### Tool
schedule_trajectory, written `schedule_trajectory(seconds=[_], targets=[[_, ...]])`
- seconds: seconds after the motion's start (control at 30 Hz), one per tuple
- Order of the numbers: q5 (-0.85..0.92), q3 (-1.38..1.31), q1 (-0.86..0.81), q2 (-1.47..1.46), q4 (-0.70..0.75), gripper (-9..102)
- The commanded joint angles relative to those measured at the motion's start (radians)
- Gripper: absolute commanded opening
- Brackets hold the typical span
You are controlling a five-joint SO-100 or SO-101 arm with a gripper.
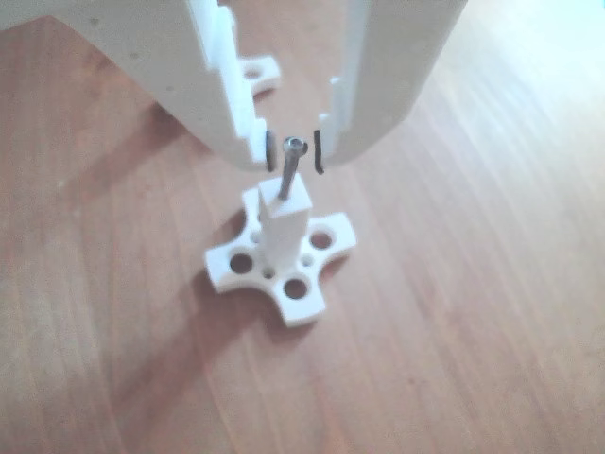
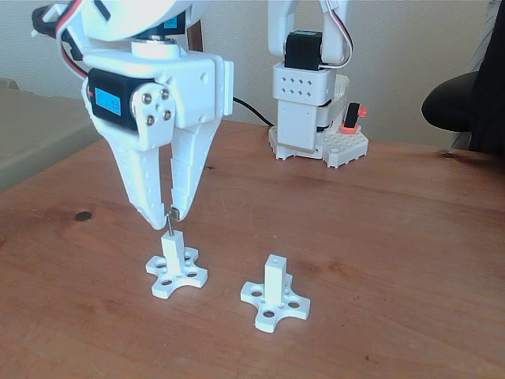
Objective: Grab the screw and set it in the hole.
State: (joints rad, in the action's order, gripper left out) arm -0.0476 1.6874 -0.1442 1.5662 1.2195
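Pincer point(image 1: 294, 149) barely parted around screw point(image 1: 289, 170) standing in hole point(image 1: 284, 200).

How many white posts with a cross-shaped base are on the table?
2. In the fixed view, one post stands under the pincer, with the screw in its tip. The other post stands free to its right.
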Motion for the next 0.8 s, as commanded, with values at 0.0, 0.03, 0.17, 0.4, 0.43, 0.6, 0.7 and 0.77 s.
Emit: schedule_trajectory(seconds=[0.0,0.03,0.17,0.4,0.43,0.6,0.7,0.77], targets=[[0.015,-0.046,0.012,0.011,-0.011,4],[0.015,-0.046,0.012,0.011,-0.011,4],[0.017,-0.046,0.012,0.008,-0.012,4],[0.017,-0.049,0.012,0.003,-0.014,4],[0.017,-0.049,0.011,0.003,-0.014,4],[0.017,-0.051,0.011,0.003,-0.015,3],[0.017,-0.051,0.009,0.002,-0.02,3],[0.015,-0.051,0.009,0.002,-0.021,2]])
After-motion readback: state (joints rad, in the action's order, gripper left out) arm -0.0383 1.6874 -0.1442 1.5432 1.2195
